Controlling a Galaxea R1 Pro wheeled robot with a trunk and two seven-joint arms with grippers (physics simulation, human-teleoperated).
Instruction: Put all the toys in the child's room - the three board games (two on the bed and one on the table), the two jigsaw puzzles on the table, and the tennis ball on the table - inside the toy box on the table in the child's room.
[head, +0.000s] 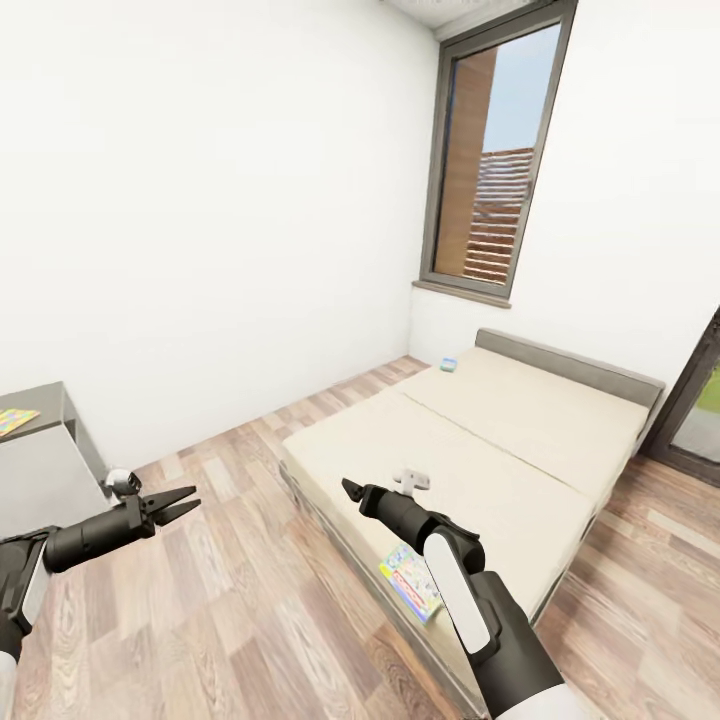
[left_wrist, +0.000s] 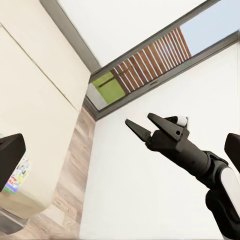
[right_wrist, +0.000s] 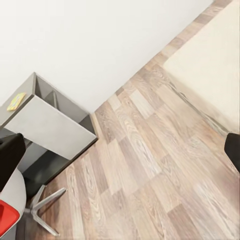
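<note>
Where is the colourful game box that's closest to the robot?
In the head view the board game lies flat on the bed, at its near edge by the wood floor, right beside the right arm.

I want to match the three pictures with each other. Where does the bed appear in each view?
Head view: the bed lies centre right, below the window.
Left wrist view: the bed is the cream surface with a colourful game box at its edge.
Right wrist view: the bed is the cream area in one corner, beyond the planks.
Shared landmark: the wood-plank floor running along the bed's edge.
</note>
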